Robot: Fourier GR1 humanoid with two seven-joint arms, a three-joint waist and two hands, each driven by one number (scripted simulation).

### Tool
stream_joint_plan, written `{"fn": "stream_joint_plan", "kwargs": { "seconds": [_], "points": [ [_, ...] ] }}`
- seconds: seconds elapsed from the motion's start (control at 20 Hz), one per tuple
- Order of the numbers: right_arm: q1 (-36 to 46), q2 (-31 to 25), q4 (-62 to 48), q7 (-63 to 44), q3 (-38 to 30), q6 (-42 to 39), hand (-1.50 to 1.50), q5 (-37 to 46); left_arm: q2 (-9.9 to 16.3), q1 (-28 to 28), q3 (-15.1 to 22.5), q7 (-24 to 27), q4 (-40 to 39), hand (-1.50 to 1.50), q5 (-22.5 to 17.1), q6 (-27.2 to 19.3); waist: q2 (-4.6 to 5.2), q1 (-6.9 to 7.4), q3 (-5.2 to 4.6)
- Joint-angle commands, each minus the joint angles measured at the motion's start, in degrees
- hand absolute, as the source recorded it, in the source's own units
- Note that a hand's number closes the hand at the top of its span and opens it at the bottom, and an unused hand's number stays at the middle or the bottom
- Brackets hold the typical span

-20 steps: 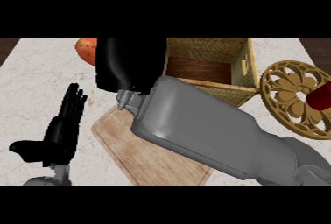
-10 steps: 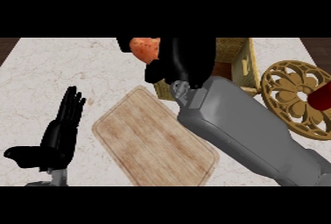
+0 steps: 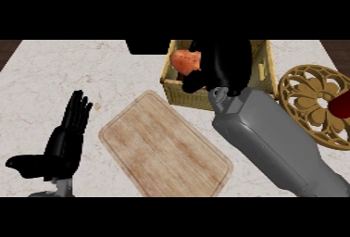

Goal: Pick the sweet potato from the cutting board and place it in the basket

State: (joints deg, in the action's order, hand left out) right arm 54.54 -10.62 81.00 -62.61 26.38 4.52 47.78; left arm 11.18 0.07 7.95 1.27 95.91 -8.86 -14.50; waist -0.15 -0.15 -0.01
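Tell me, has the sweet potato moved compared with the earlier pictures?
Yes. The sweet potato, held in the right robot hand, has travelled to the right, from beyond the cutting board to above the basket.

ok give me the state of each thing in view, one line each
sweet potato: held in the right hand, over the basket
right hand: fingers curled round the sweet potato
left hand: open, resting at the lower left
cutting board: flat on the counter, nothing on it
basket: upright beside the cutting board
round gold stand: at the right edge
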Motion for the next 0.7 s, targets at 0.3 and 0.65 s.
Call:
{"fn": "stream_joint_plan", "kwargs": {
  "seconds": [0.3, 0.65],
  "points": [
    [-10.75, 2.86, 2.01, 2.55, -4.61, 1.98, 1.5, 5.66, -0.48, 0.12, -1.14, -1.98, 1.97, 0.0, 0.12, 1.79, 0.08, 0.3, 0.01],
    [-9.2, 4.14, 2.14, 1.42, -11.71, 0.39, 1.5, 7.57, -2.09, -2.45, -1.31, -3.43, 0.24, 0.0, 2.29, 0.71, 0.14, 0.31, 0.0]
  ]
}}
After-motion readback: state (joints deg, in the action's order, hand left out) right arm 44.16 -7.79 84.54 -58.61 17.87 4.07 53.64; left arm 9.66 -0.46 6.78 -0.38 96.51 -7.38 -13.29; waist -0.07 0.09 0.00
